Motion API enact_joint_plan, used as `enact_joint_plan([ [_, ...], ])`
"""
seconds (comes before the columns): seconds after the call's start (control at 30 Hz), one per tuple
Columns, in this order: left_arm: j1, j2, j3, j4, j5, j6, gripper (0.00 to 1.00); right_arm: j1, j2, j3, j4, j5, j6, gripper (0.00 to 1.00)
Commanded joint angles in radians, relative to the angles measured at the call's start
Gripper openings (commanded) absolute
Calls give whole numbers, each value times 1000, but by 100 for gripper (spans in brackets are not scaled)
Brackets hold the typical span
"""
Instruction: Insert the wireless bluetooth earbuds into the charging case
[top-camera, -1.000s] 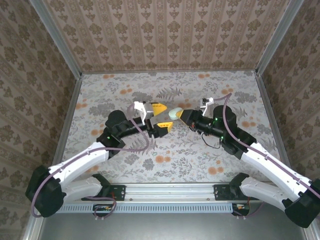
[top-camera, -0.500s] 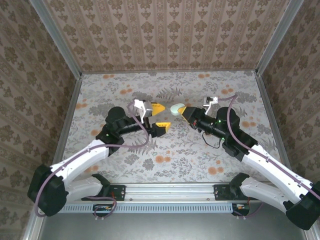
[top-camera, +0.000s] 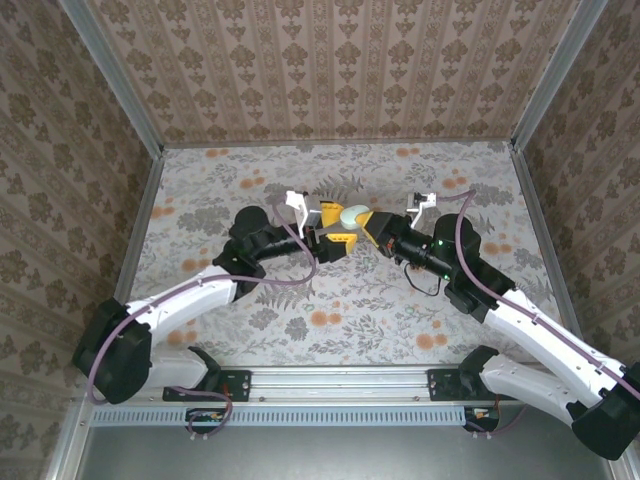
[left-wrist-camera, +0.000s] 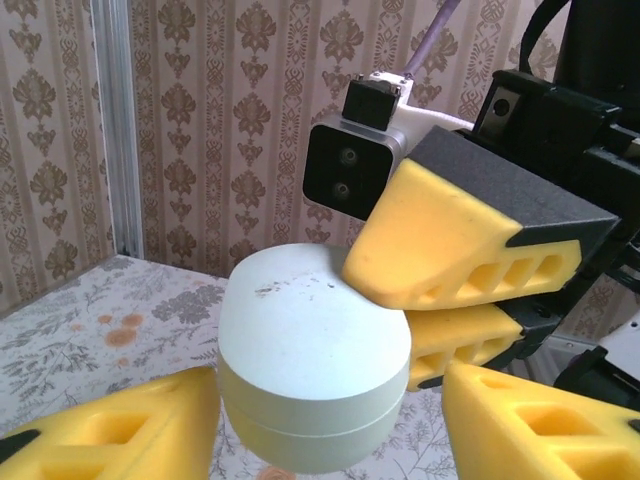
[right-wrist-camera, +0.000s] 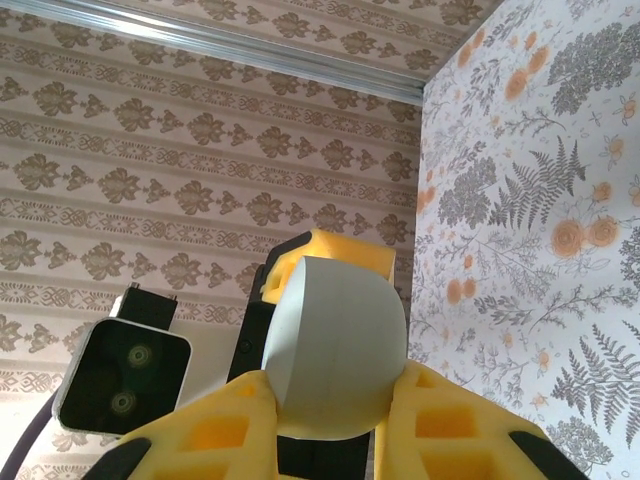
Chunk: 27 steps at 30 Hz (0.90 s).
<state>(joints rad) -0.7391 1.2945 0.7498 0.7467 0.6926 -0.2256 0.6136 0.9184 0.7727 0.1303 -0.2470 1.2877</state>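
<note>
The pale mint-green charging case (top-camera: 350, 215) hangs above the middle of the table with its lid closed, so its inside is hidden. My right gripper (top-camera: 364, 222) is shut on it; in the right wrist view the case (right-wrist-camera: 335, 345) sits pinched between the two yellow fingers (right-wrist-camera: 215, 430). My left gripper (top-camera: 335, 228) has come in from the left and stands open. In the left wrist view its fingers (left-wrist-camera: 110, 435) flank the case (left-wrist-camera: 310, 350), with a small gap on the right side. The right gripper's fingers (left-wrist-camera: 450, 245) clamp the case's far end.
The floral tabletop (top-camera: 330, 320) lies below both grippers. Patterned walls with metal corner rails (top-camera: 150, 150) enclose the table on three sides. A metal rail (top-camera: 340, 380) with both arm bases runs along the near edge.
My left gripper has swung right and forward, and its open fingers now straddle the case. The right gripper lifted the case slightly a second ago, then stayed still.
</note>
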Motion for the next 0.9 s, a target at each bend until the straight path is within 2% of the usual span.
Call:
enact_joint_plan([
  [0.0, -6, 5, 37, 62, 9, -9, 54, 6, -4, 11, 34, -26, 18, 7],
  [0.4, -7, 9, 36, 68, 8, 2, 28, 12, 9, 20, 37, -41, 27, 8],
  [0.47, -8, 5, 31, 66, 7, 8, 26, 12, 12, 25, 30, -42, 22, 14],
  [0.57, 1, -8, 24, 57, 25, 14, 22, 9, 7, 37, -17, -37, -16, 36],
  [0.63, 21, -32, 18, 23, 57, 12, 21, -2, -19, 69, -113, -20, -118, 48],
  [0.77, 87, -108, -1, -85, 140, 16, 19, -13, -85, 145, -331, 67, -455, 58],
  [0.87, 141, -176, 3, -236, 220, 51, 18, -15, -86, 208, -431, 32, -700, 64],
])
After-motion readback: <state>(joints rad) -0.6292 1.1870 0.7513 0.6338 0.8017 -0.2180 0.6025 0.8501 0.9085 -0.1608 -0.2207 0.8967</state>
